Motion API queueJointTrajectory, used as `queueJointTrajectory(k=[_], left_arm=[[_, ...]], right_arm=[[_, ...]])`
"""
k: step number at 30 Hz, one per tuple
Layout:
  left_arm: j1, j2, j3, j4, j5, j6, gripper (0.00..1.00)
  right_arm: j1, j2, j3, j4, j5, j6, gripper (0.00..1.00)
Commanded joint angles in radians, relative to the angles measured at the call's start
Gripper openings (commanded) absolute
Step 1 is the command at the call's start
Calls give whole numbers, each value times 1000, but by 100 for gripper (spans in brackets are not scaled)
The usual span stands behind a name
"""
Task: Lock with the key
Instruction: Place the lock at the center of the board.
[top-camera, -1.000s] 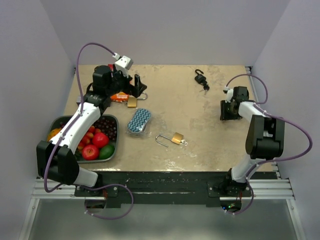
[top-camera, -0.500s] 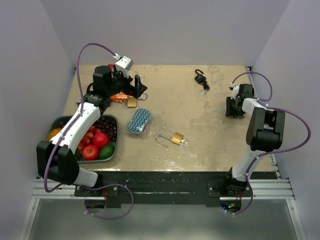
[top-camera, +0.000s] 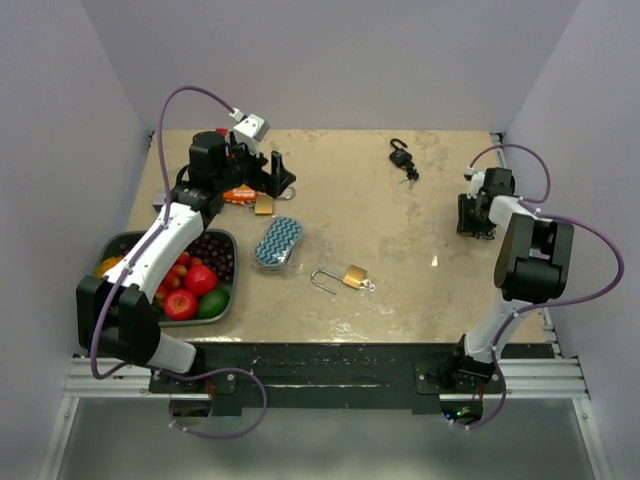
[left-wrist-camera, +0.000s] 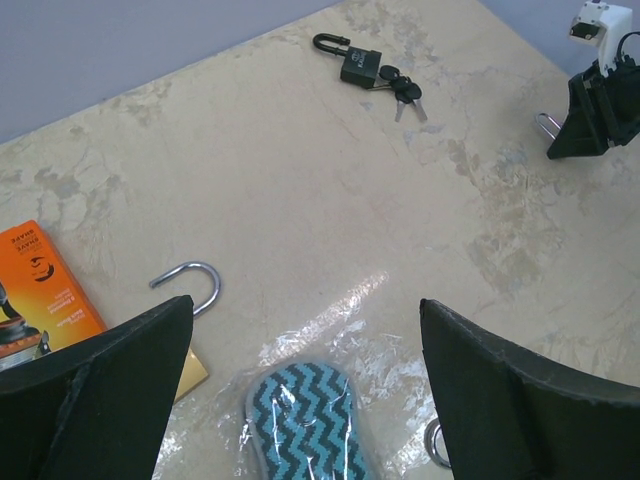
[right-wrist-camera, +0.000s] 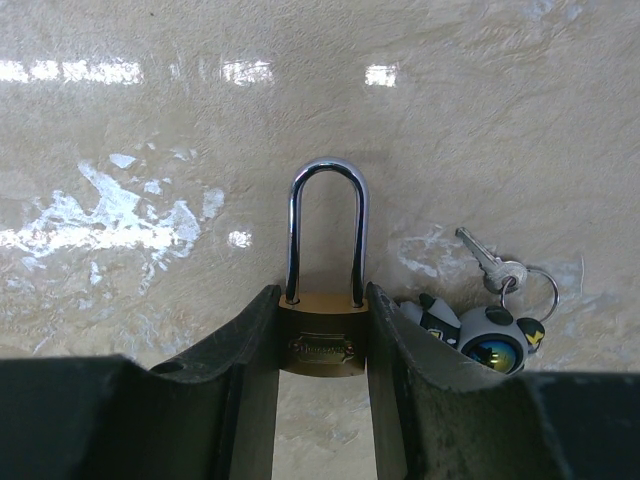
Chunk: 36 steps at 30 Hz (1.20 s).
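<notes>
In the right wrist view my right gripper (right-wrist-camera: 322, 300) is shut on a brass padlock (right-wrist-camera: 322, 345) with its shackle closed, low over the table. A small key (right-wrist-camera: 480, 258) on a ring with a grey charm (right-wrist-camera: 485, 348) lies just right of the jaws. In the top view this gripper (top-camera: 477, 215) is at the right edge. My left gripper (top-camera: 268, 180) is open at the back left, above a second brass padlock (top-camera: 263, 203). A third brass padlock (top-camera: 345, 277) with an open shackle lies mid-table. A black padlock with keys (top-camera: 402, 157) lies at the back.
A teal zigzag pouch in plastic (top-camera: 277, 242) lies under the left jaws and shows in the left wrist view (left-wrist-camera: 305, 425). An orange box (left-wrist-camera: 40, 290) is beside it. A metal tray (top-camera: 228, 240) of fruit stands at the front left. Walls enclose the table.
My right gripper has moved right and a little back towards the table's right edge with the padlock. The left arm has shifted slightly.
</notes>
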Motion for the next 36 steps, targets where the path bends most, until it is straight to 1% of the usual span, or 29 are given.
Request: queueJointTrajectory(k=[1, 3, 4, 7, 9, 10, 13, 18, 19, 20, 22, 23, 24, 25, 27, 28, 29, 30, 31, 32, 34, 35, 36], left_arm=[[0, 8, 8, 37, 28, -12, 99], [0, 9, 12, 36, 29, -16, 99], [0, 11, 14, 34, 28, -17, 99], [0, 11, 14, 33, 26, -16, 99], [0, 11, 14, 30, 26, -16, 99], [0, 11, 14, 28, 28, -16, 99], [0, 9, 14, 25, 37, -16, 99], [0, 2, 3, -2, 149, 63, 99], [0, 0, -3, -6, 175, 93, 99], [0, 3, -8, -15, 240, 151, 99], [-5, 22, -15, -74, 316, 233, 99], [-10, 26, -18, -102, 385, 335, 99], [-32, 31, -27, -160, 405, 398, 99], [-51, 37, -35, -186, 411, 519, 99], [-111, 48, -52, -260, 396, 628, 99], [-128, 60, -57, -274, 388, 702, 99], [-141, 65, -72, -271, 376, 719, 99], [-158, 68, -83, -251, 376, 722, 99], [-158, 69, -92, -224, 384, 680, 99], [-158, 69, -109, -150, 388, 643, 99], [-154, 63, -121, -96, 382, 559, 99], [-151, 57, -144, -28, 369, 520, 99], [-134, 46, -162, 19, 362, 471, 99]], right_arm=[[10, -25, -22, -36, 3, -1, 29], [10, -28, -28, -36, 7, -4, 35], [11, -31, -30, -37, 9, -3, 41], [11, -39, -37, -46, 11, -3, 50], [11, -45, -42, -45, 14, 0, 54], [10, -45, -43, -46, 12, 2, 58], [11, -54, -39, -54, 0, 2, 59], [22, -108, -11, -69, -77, -21, 63], [25, -120, -7, -74, -125, -32, 66], [33, -149, 1, -77, -146, -37, 68], [46, -175, 10, -91, -184, -53, 71], [59, -200, 16, -95, -222, -56, 73], [66, -217, 18, -100, -242, -58, 74], [73, -231, 18, -105, -261, -67, 77], [94, -277, 16, -121, -330, -75, 80], [103, -292, 13, -128, -347, -95, 86], [141, -313, -3, -131, -358, -107, 88], [170, -352, -13, -138, -350, -121, 90], [200, -375, -25, -143, -339, -144, 91], [279, -393, -54, -142, -329, -150, 91], [362, -448, -94, -132, -261, -158, 91], [443, -461, -135, -125, -243, -159, 91], [486, -481, -157, -106, -211, -164, 91]])
